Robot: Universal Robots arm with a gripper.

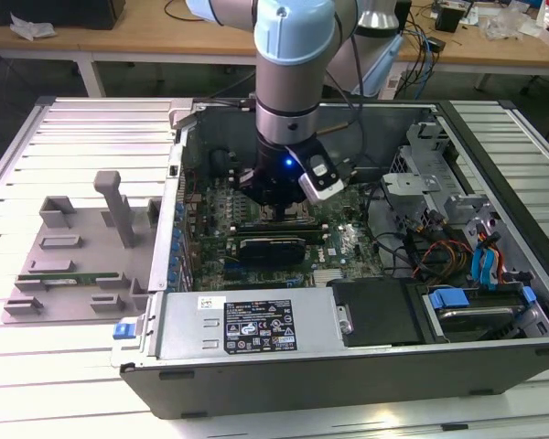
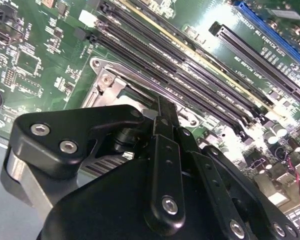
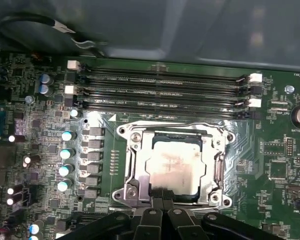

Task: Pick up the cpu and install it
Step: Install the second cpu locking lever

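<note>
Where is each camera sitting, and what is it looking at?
Exterior view: off the arm, above the open computer case, looking down; the arm reaches inside.
First wrist view: on the wrist, looking at the cpu lying in its socket; the end effector is at the cpu's edge.
Second wrist view: on the wrist, behind the end effector, looking across the motherboard.
Both wrist views share the memory slots.
</note>
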